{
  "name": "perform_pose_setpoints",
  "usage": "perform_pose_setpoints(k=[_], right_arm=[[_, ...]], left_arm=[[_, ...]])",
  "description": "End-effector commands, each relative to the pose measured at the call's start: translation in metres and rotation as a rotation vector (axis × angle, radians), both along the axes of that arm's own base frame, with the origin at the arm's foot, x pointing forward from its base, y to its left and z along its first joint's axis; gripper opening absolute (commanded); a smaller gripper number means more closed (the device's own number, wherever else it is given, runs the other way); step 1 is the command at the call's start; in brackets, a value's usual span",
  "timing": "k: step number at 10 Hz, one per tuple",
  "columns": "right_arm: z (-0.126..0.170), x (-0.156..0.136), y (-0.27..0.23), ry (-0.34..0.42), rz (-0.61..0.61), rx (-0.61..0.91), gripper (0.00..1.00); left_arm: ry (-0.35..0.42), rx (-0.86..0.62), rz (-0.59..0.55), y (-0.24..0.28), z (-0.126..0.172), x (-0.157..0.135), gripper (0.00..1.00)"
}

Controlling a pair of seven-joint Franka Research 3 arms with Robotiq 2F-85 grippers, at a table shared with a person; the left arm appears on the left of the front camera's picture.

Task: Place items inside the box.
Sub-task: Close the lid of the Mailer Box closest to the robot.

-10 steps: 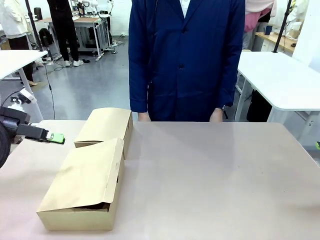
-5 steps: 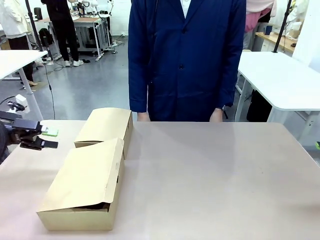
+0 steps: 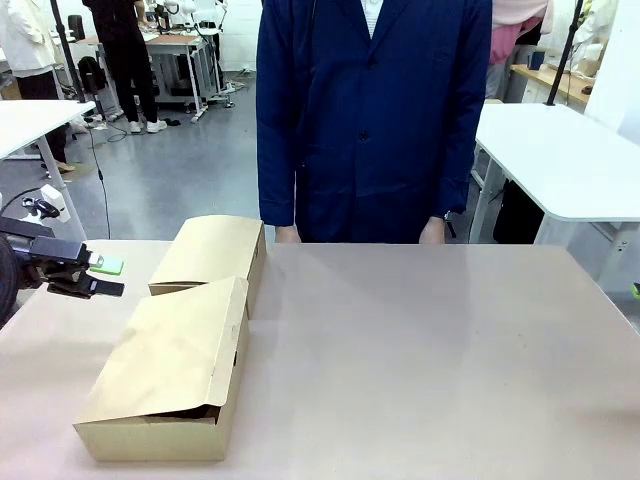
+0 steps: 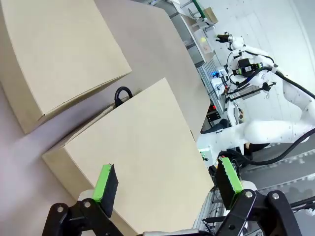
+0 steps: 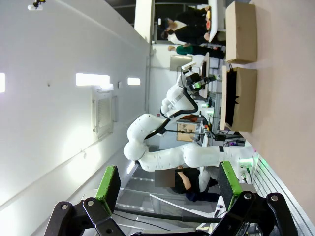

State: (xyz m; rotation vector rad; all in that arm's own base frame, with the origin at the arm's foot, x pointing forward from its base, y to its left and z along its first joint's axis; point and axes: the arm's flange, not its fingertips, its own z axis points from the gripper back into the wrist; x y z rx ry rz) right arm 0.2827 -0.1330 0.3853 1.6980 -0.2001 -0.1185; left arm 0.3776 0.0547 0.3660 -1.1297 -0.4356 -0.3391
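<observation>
Trouble may come if our open, empty left gripper bumps the box flap and shoves it.

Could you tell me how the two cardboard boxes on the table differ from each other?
The larger box lies nearer the robot, the smaller box behind it, toward the person. The larger box's flap lid stands slightly ajar at its front, while the smaller box's top lies flat. Both are plain brown cardboard.
</observation>
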Motion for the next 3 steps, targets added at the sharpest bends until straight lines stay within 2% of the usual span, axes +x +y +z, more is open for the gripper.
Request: perform_pose_setpoints(k=[1, 3], right_arm=[[0.0037, 0.0017, -0.0004, -0.021, -0.005, 0.011, 1.0], [0.0037, 0.0017, -0.0004, -0.021, -0.005, 0.011, 1.0]], left_arm=[[-0.014, -0.003, -0.013, 0.0026, -0.0022, -0.0051, 1.0], [-0.014, -0.003, -0.013, 0.0026, -0.0022, -0.0051, 1.0]])
